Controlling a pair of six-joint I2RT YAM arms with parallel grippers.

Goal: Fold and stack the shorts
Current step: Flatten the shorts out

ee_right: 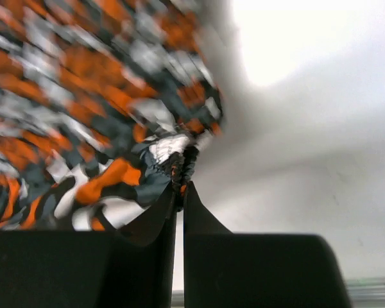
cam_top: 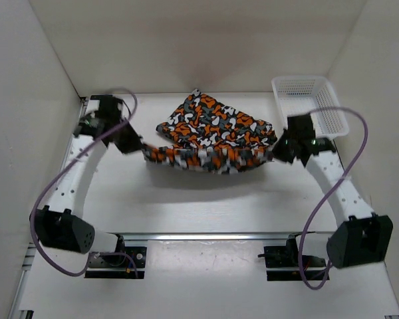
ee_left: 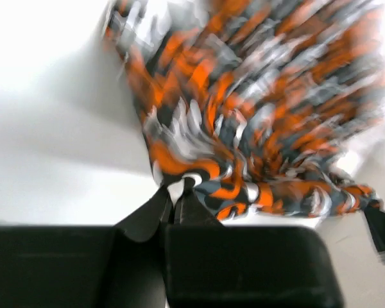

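The shorts (cam_top: 209, 136), in an orange, black, grey and white camouflage print, are stretched between my two grippers at mid table. Their near edge is lifted and sags in the middle; the far part lies on the table. My left gripper (cam_top: 141, 147) is shut on the left end of the near edge, seen close in the left wrist view (ee_left: 178, 187). My right gripper (cam_top: 274, 154) is shut on the right end, seen in the right wrist view (ee_right: 181, 183). The fabric (ee_left: 256, 109) (ee_right: 83, 102) fans out beyond each pair of fingers.
A white mesh basket (cam_top: 310, 103) stands at the back right, just behind my right gripper. White walls close in the table on the left, right and back. A metal rail (cam_top: 206, 236) runs along the near edge between the arm bases.
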